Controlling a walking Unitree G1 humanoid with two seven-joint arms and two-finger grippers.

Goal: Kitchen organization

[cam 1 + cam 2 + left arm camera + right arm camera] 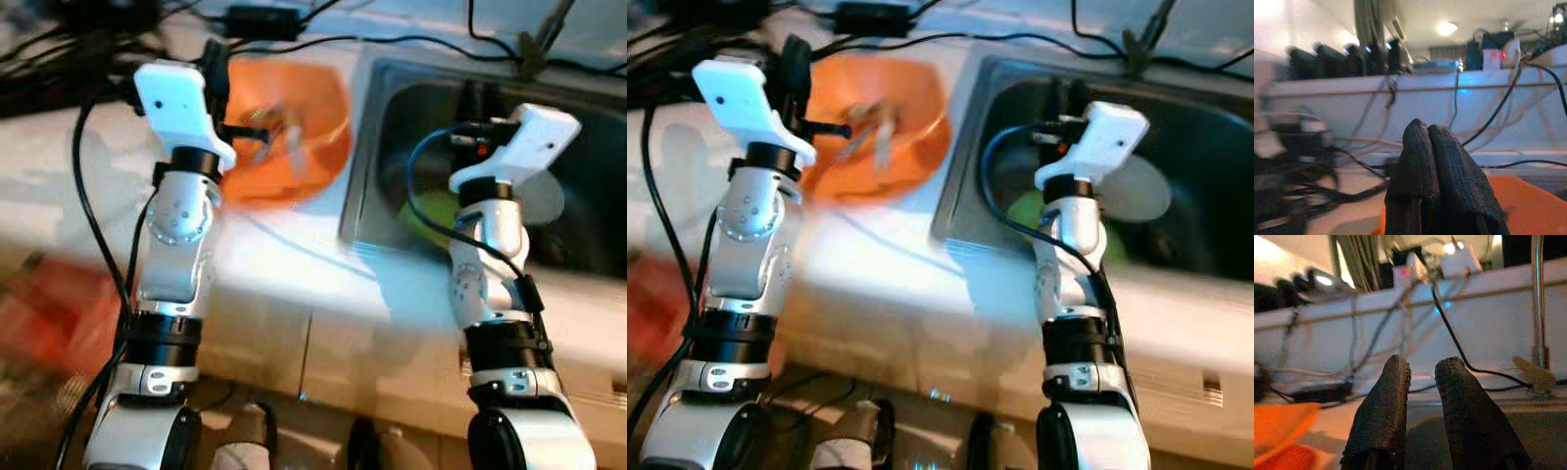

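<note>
While both arms hover at the counter, the left gripper (1426,132), fingers pressed together, sits above the orange plastic bowl (304,147). The right gripper (1422,369), slightly parted and empty, hangs over the steel sink (392,98); next probably comes backing away from the counter.

Orange bowl (313,147) contents blurred (utensils perhaps), green item (431,211) in sink (367,147) half hidden

You have a counter (284,264) before you, with a bowl (304,147) on it to your left and a sink (392,108) set into it to your right. Utensils (265,127) lie in the bowl. A plate (1141,191) lies in the sink. Cables (294,44) run along the counter behind the bowl and sink. The left gripper (1427,134) is over the bowl's near-left edge, the right gripper (1422,372) over the sink.
</note>
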